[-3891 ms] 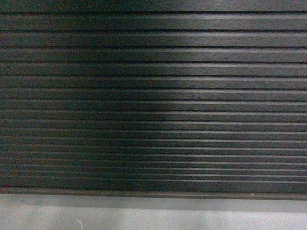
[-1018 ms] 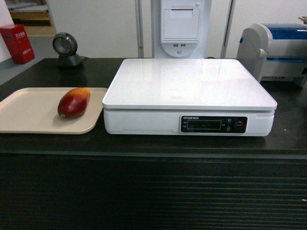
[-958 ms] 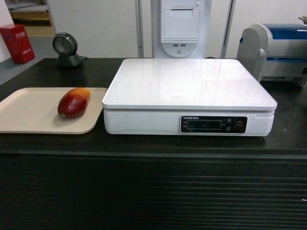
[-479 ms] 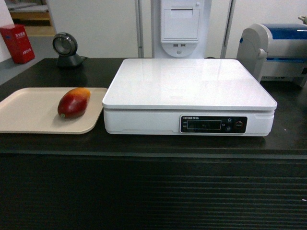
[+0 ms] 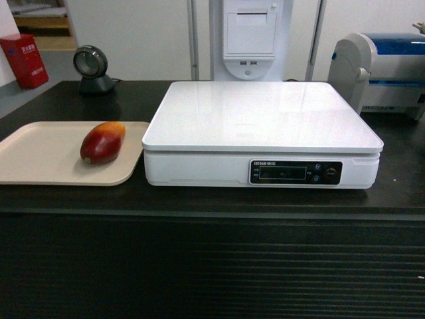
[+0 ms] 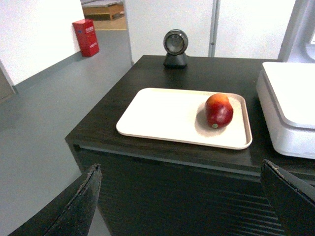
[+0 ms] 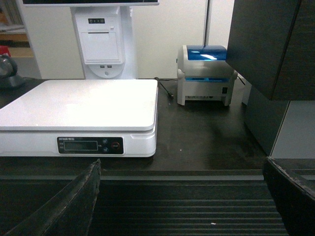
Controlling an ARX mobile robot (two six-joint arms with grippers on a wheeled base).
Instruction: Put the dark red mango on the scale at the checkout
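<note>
**Mango on tray, scale bare, both grippers wide apart**

Nothing on the counter has shifted over the last second; about four seconds back the head camera saw only the ribbed black front, and it now looks over the whole top.

The mango (image 5: 102,142) lies on its side on the beige tray (image 5: 40,159), near the tray's right edge and just beside the scale (image 5: 262,116). Both sit on the checkout counter (image 5: 199,199). A blue-and-white printer (image 5: 382,70) stands behind the scale's right corner, and a round black scanner (image 5: 91,66) stands behind the tray.

The left gripper (image 6: 187,206) hangs in front of the counter, higher than the tray, jaws spread wide and holding nothing. The right gripper (image 7: 184,206) faces the scale's front, jaws equally wide, also empty.
</note>
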